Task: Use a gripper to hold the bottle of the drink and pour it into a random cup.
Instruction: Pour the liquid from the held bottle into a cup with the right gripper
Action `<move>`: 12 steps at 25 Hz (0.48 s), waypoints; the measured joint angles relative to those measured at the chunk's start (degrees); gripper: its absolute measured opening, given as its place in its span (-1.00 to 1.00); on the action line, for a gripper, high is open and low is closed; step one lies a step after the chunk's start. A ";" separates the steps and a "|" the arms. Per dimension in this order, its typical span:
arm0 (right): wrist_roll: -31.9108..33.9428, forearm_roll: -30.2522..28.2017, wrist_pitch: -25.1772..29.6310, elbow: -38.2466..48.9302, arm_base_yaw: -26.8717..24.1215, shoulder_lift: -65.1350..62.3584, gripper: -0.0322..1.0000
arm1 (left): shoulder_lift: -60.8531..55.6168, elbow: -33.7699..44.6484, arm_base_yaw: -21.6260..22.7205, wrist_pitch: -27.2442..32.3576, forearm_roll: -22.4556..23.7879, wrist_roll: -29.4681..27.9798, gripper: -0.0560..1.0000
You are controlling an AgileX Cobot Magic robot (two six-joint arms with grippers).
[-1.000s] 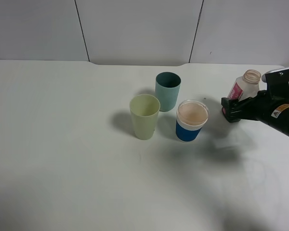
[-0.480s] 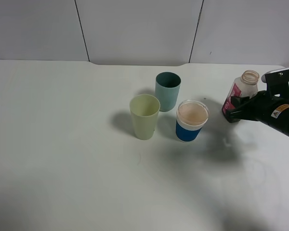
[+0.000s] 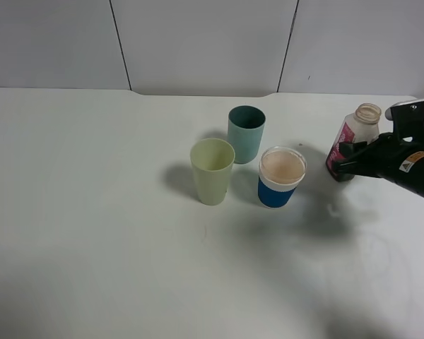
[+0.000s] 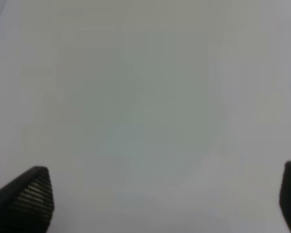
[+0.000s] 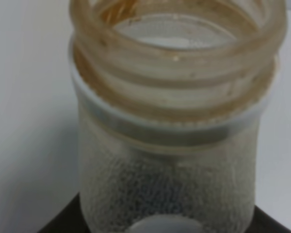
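Note:
The clear capless bottle (image 3: 355, 138) with a red-pink label stands nearly upright at the right of the table. My right gripper (image 3: 341, 164), a black claw, is shut on its lower body. In the right wrist view the bottle (image 5: 174, 145) fills the frame, and its neck and upper body look empty. Some dark drink shows at the bottom of the bottle. A blue cup with a white rim (image 3: 280, 177) stands left of the bottle and holds a pale pinkish fill. My left gripper (image 4: 165, 199) is open over bare white table and is out of the exterior high view.
A pale green cup (image 3: 212, 171) and a teal cup (image 3: 246, 133) stand close to the blue cup near the table's middle. The white table (image 3: 92, 212) stretches bare to the left and front. A white panelled wall runs along the back edge.
The bottle is still nearly upright, and my right gripper has closed on it. The gripper has shifted slightly to the right. The cups have not moved.

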 joint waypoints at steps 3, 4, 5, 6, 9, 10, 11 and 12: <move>3.63 -2.23 5.79 -0.25 0.00 -3.47 -0.25 | 0.00 0.00 0.00 0.00 0.00 0.00 0.86; 5.32 -3.63 8.43 -0.93 0.00 -4.90 -0.25 | 0.00 0.00 0.00 0.00 0.00 0.00 0.86; 7.09 -5.39 10.66 -1.90 0.00 -6.17 -0.25 | 0.00 0.00 0.00 0.00 0.00 0.00 0.86; 9.62 -7.67 13.36 -3.03 0.00 -7.72 -0.25 | 0.00 0.00 0.00 0.00 0.00 0.00 0.86; 19.00 -15.37 20.22 -6.51 0.00 -11.87 -0.25 | 0.00 0.00 0.00 0.00 0.00 0.00 0.86; 22.64 -17.80 22.59 -7.52 0.00 -13.16 -0.25 | 0.00 0.00 0.00 0.00 0.00 0.00 0.86; 26.35 -20.75 24.82 -8.68 0.00 -14.34 -0.25 | 0.00 0.00 0.00 0.00 0.00 0.00 0.86; 29.39 -23.90 26.67 -9.82 0.00 -15.41 -0.25 | 0.00 0.00 0.00 0.00 0.00 0.00 0.86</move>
